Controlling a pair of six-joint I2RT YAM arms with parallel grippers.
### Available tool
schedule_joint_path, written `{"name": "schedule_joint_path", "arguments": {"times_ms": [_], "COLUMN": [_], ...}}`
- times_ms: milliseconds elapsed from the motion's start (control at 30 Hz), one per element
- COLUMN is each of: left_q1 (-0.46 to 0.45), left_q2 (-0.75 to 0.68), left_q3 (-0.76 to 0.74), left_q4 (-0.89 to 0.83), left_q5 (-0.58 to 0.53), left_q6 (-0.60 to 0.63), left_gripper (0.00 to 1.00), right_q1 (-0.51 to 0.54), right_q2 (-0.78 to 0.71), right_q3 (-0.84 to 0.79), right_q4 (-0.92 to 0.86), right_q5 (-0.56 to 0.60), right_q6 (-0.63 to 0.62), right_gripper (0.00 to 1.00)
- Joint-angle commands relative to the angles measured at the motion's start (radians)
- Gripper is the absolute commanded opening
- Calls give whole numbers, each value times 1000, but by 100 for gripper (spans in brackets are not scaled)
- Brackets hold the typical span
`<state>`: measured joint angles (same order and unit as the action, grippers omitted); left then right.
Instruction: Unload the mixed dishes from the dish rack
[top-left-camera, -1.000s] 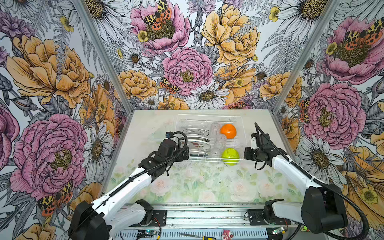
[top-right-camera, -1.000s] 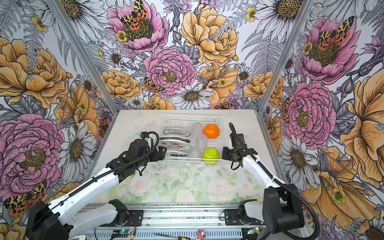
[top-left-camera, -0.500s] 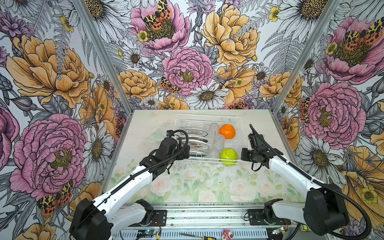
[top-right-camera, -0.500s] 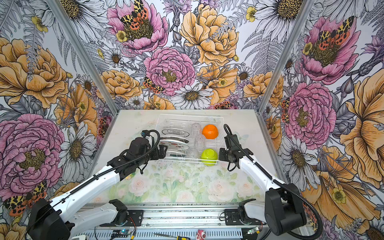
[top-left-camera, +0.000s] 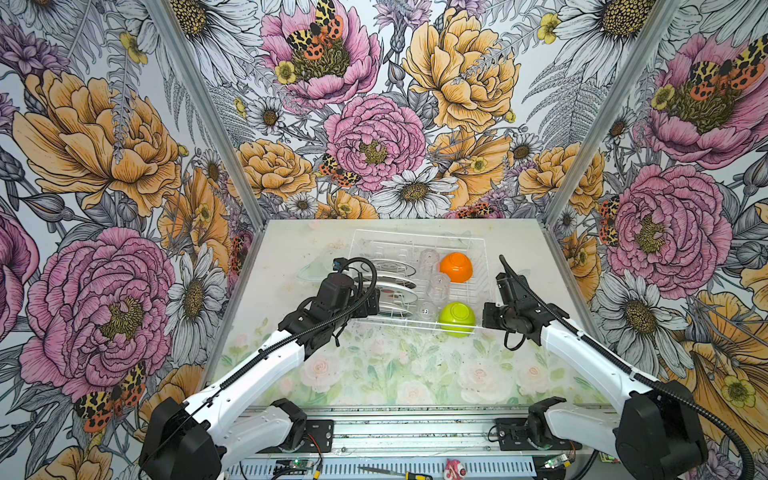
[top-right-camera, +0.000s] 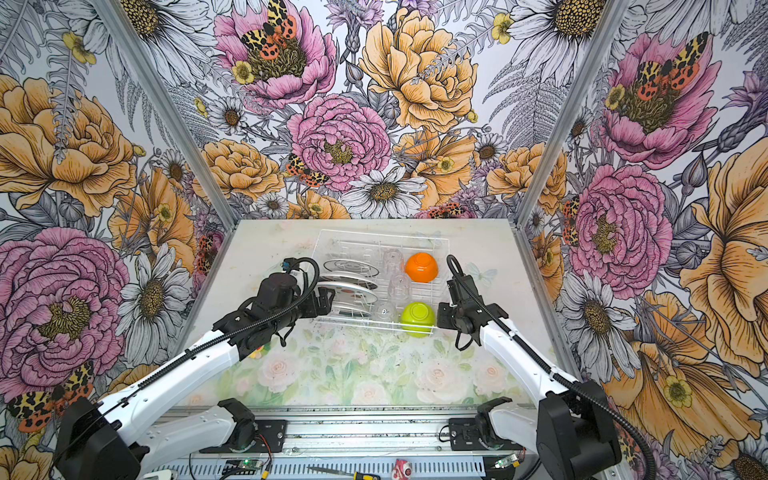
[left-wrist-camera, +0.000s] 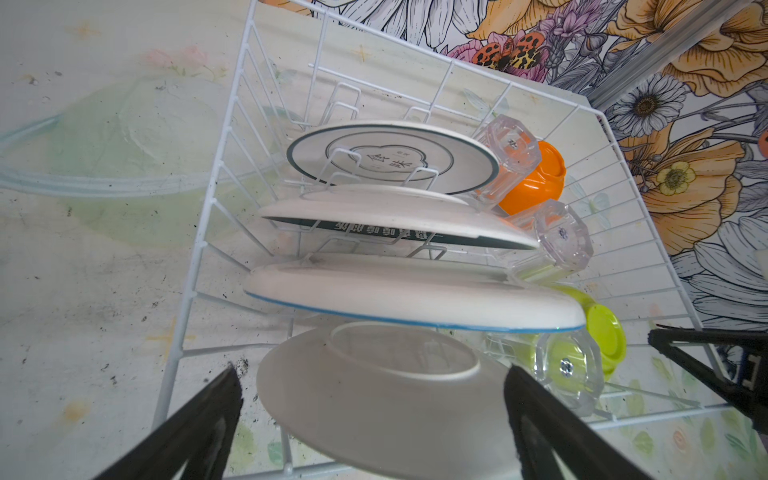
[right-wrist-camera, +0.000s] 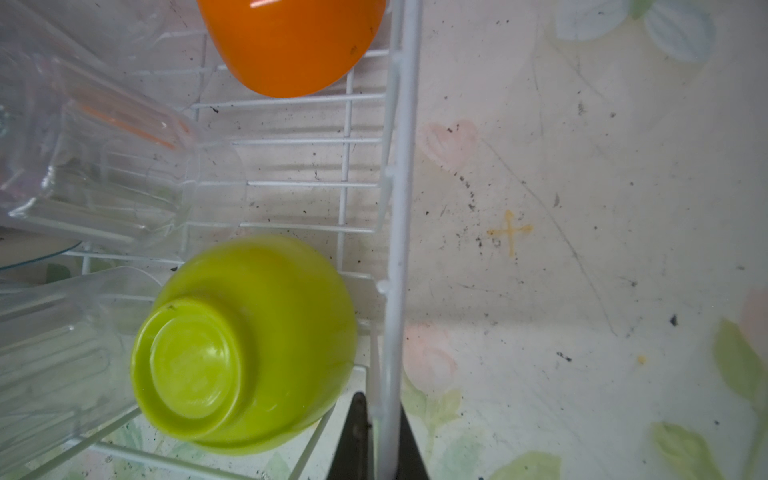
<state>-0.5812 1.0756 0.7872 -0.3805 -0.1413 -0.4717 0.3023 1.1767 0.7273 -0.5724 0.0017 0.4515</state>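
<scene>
The white wire dish rack (top-left-camera: 415, 231) (top-right-camera: 382, 231) stands at the back middle of the table in both top views. Several white plates (top-left-camera: 392, 286) (top-right-camera: 353, 286) stand in its slots, with clear cups (top-left-camera: 438, 286) beside them, an orange bowl (top-left-camera: 456, 267) (top-right-camera: 421, 267) and a lime-green bowl (top-left-camera: 457, 318) (top-right-camera: 418, 318) upside down. My left gripper (top-left-camera: 374, 301) (left-wrist-camera: 372, 374) is open, its fingers either side of the nearest plate (left-wrist-camera: 374, 415) without touching it. My right gripper (top-left-camera: 486, 320) (right-wrist-camera: 381, 405) is shut on the rack's rim wire (right-wrist-camera: 401, 166), next to the green bowl (right-wrist-camera: 245, 345).
A translucent round dish (top-left-camera: 309, 270) (left-wrist-camera: 124, 137) lies on the table left of the rack. Flower-printed walls close in the back and both sides. The flowered table surface (top-left-camera: 395, 365) stretches in front of the rack. A screwdriver (top-left-camera: 399, 471) lies on the front rail.
My right gripper, holding the rim, has moved a little left and toward the front, and the rack with its dishes has shifted slightly with it. The left arm has barely moved.
</scene>
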Motion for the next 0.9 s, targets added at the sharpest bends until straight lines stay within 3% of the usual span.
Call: {"name": "schedule_joint_path", "arguments": {"times_ms": [0,467,667,733,867], "left_q1": [-1,-2,-2,-2,-4], "left_q2": [-23,-78,-89,-102,-132], "left_q3": [21,0,3,5,0], "left_q4": [-11,-37,-47,-55,-65], "left_q5": [-11,-38,-31,-27,-30], "left_q6": [11,10,12,11,15], "left_gripper": [99,99,99,99,99], "right_q1": [59,133,136,135,135], "right_q2": [-1,-4,0,-13,-72], "right_q3": [2,-2,2,6,25], "right_q4": [-21,-6,-15,-13,-11], "right_q5": [38,66,151,148,126], "right_q6": [-208,-228,-188,-179,-169], "right_gripper": [0,0,0,7,37]}}
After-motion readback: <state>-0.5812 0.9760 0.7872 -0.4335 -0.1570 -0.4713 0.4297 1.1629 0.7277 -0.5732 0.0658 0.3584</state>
